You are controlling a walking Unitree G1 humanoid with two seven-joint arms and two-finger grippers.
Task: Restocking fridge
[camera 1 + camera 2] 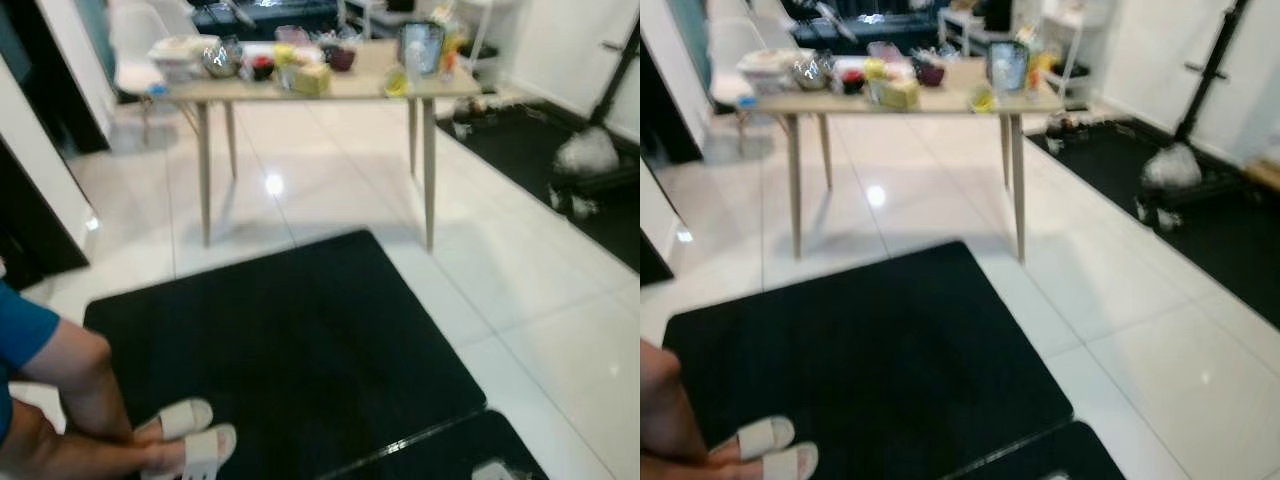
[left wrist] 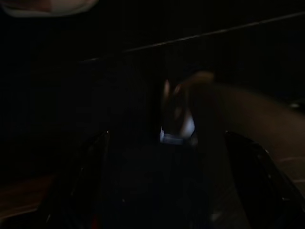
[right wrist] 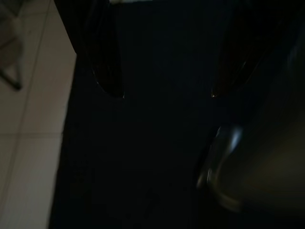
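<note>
Blurring hides what the groceries (image 1: pixel 300 65) on the table (image 1: pixel 340 90) are.

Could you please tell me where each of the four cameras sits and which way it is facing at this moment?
Left eye view: on the head, facing forward and down at a table of groceries, a black mat and a person's sandalled feet.
Right eye view: beside it, same table, mat and feet, shifted sideways.
Left wrist view: on the left wrist, looking along the left gripper down at dark floor.
Right wrist view: on the right wrist, looking along the open right gripper down at the mat and white tiles.
Both eye views share the scene.
</note>
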